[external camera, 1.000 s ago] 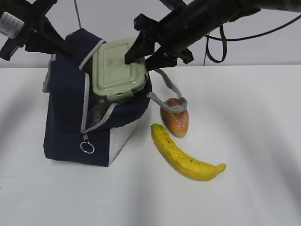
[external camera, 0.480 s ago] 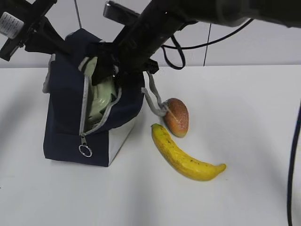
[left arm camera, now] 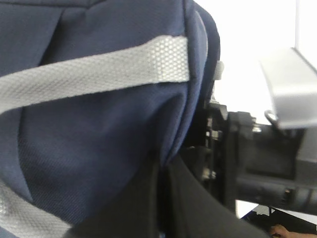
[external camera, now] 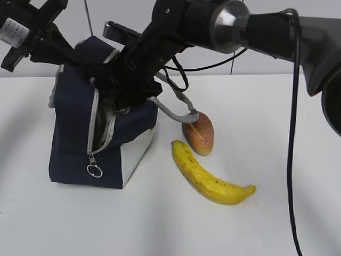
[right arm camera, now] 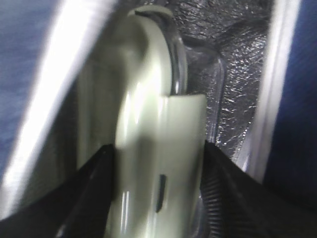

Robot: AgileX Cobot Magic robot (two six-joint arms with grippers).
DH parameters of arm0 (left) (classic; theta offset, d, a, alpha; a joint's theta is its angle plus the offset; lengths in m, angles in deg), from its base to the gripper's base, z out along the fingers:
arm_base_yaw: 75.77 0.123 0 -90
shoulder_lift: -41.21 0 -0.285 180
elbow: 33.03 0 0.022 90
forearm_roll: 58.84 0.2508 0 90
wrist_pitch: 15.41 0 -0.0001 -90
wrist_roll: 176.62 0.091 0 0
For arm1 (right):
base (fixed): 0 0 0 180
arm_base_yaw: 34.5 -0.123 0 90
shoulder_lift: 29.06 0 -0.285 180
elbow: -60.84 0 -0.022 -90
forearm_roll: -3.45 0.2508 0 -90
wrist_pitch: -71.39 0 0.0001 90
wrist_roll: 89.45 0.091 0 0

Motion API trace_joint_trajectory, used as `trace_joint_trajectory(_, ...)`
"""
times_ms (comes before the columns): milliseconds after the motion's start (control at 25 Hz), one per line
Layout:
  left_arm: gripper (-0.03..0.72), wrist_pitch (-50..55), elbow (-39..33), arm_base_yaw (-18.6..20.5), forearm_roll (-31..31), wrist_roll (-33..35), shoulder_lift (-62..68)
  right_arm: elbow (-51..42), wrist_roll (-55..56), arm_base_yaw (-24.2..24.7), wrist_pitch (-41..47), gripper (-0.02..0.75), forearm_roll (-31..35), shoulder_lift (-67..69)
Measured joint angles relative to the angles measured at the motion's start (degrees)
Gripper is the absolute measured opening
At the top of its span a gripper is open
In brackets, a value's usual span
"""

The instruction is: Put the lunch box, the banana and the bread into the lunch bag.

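We were seating the lunch box (right arm camera: 148, 148) inside the lunch bag (external camera: 72, 133), right jaws pinching its sides. Left jaws, pressed together, gripped the bag's rear. Next: release, withdraw, fetch the bread (external camera: 199, 133).

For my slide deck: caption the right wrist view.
Right hand straddling the green-lidded lunch box, set on edge inside the foil-lined lunch bag.

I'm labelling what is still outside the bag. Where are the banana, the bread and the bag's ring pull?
banana (external camera: 205, 176): exterior view, middle of its yellow body.
bread (external camera: 199, 134): exterior view, middle of the roll's crust.
ring pull (external camera: 95, 170): exterior view, the metal ring's rim, below the zipper's end.
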Motion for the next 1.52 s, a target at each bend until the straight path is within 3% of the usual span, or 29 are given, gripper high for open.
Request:
trace_joint_trajectory(280,-0.003,-0.1,0.0,0.0,0.0,0.2,0.1,1.5,0.0,0.0,1.9,0.48,-3.9,0.0)
trace_joint_trajectory(600,-0.003,-0.1,0.0,0.0,0.0,0.2,0.1,15.3,0.0,0.0,17.9,0.48,-16.5,0.0)
trace_joint_trajectory(920,-0.003,0.1,0.0,0.0,0.0,0.5,0.1,19.6,0.2,0.0,19.6,0.48,-23.7,-3.8)
trace_joint_trajectory(1120,-0.003,0.2,0.0,0.0,0.0,0.5,0.1,11.4,0.1,0.0,19.7,0.48,-25.4,-11.4)
trace_joint_trajectory(1520,-0.003,0.2,0.0,0.0,0.0,0.5,0.1,-19.5,-6.3,0.0,19.7,0.48,-29.9,-28.7)
